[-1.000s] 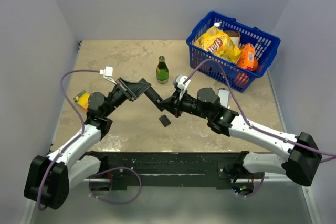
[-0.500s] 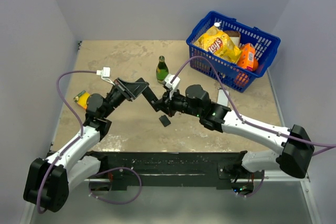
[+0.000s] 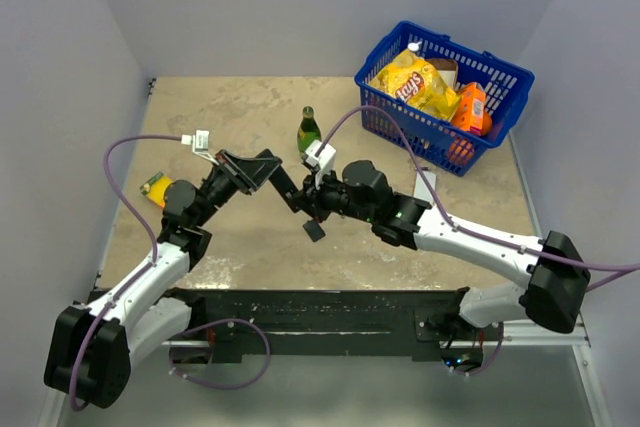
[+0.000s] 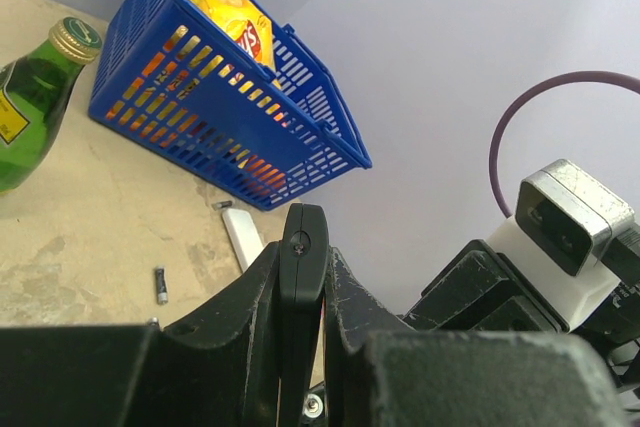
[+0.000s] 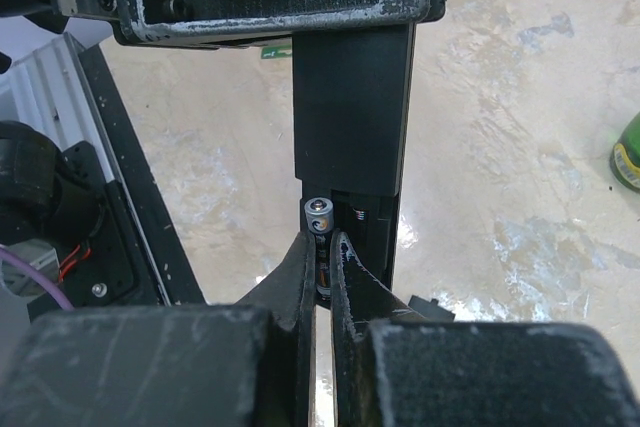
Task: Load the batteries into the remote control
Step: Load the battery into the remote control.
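Observation:
My left gripper (image 3: 265,169) is shut on the remote control (image 3: 287,187), a slim black bar held off the table and slanting down to the right. In the left wrist view the remote control (image 4: 302,237) stands edge-on between the left gripper (image 4: 303,262) jaws. My right gripper (image 5: 322,242) is shut on a battery (image 5: 318,213). Its silvery end sits at the open compartment (image 5: 368,222) at the near end of the remote control (image 5: 350,107). Another battery (image 4: 160,285) lies on the table.
The small black cover piece (image 3: 314,230) lies on the table under the grippers. A green bottle (image 3: 309,134) stands behind them. A blue basket (image 3: 497,69) of snacks is at the back right, a flat white device (image 3: 426,185) near it, an orange-yellow item (image 3: 155,187) at the left.
My right arm has reached left, bringing the battery from beside the remote's lower end to its open compartment. The left arm holds the remote nearly still.

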